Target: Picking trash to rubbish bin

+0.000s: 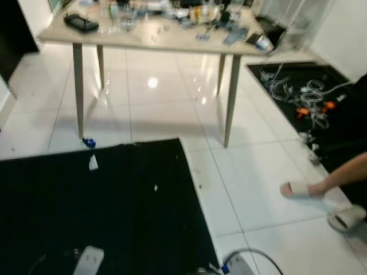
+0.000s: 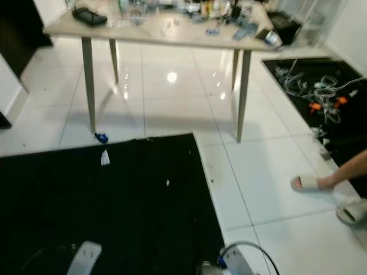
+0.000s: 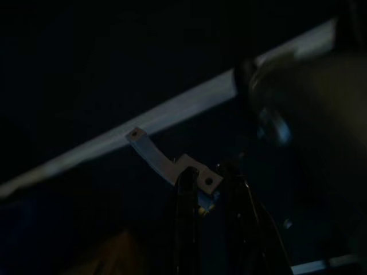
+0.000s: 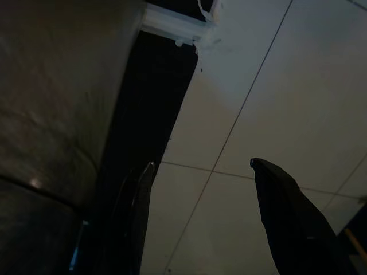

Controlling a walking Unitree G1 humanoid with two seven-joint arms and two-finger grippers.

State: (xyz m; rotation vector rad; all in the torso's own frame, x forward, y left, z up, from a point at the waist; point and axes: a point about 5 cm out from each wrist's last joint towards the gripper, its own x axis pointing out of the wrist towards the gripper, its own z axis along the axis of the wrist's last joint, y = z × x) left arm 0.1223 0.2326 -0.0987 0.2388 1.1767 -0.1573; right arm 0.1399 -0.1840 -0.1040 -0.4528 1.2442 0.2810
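Note:
A small white scrap of trash (image 1: 93, 163) lies on the black mat (image 1: 103, 212), close to its far edge. Just beyond it a blue bit (image 1: 88, 142) sits by the table leg (image 1: 78, 91). A tiny white speck (image 1: 155, 187) rests further in on the mat. The silver ends of my two arms, left (image 1: 87, 260) and right (image 1: 238, 264), show low in the eye views, well short of the scraps. My right gripper (image 4: 200, 166) hangs open over white tiles with nothing in it. My left gripper (image 3: 209, 183) hangs in the dark, its fingers close together.
A wooden table (image 1: 143, 37) cluttered with small items stands ahead on white tiles. A tangle of cables (image 1: 304, 94) lies on a second black mat at the right. A person's feet in slippers (image 1: 298, 189) stand at the right edge.

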